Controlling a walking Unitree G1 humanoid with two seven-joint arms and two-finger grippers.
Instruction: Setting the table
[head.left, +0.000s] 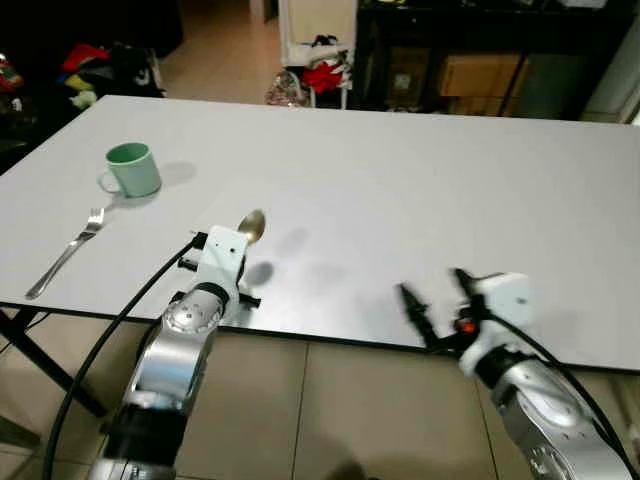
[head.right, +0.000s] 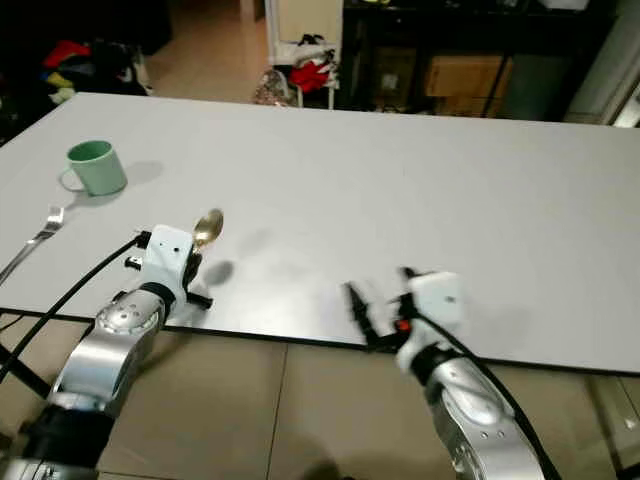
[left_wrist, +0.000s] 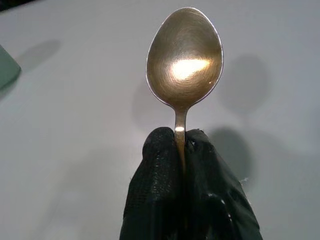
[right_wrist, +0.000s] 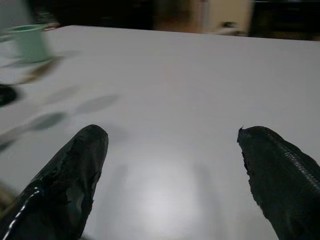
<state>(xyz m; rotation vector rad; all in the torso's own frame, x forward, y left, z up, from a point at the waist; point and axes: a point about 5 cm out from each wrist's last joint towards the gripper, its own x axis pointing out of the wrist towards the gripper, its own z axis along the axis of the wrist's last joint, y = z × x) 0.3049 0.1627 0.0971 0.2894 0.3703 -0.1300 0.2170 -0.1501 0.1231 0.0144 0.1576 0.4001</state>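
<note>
Spoon (left_wrist: 184, 55) pinched by its handle in the left gripper (left_wrist: 184, 145), held above the near edge of the white table (head.left: 400, 190).

Jaws of the left gripper pressed together on the thin handle, golden bowl sticking out just beyond the fingertips (left_wrist: 162, 142), concave face up and catching the light, shadow cast on the tabletop beneath. Beyond the jaws and off to their left: green mug (head.left: 133, 169) upright on the table, silver fork (head.left: 66, 253) lying flat just beside it, nearer the table edge. Right gripper (head.left: 434, 294) at the near table edge, well apart from the spoon, jaws spread wide with bare tabletop showing between the two black fingers (right_wrist: 75, 175), holding nothing.
</note>
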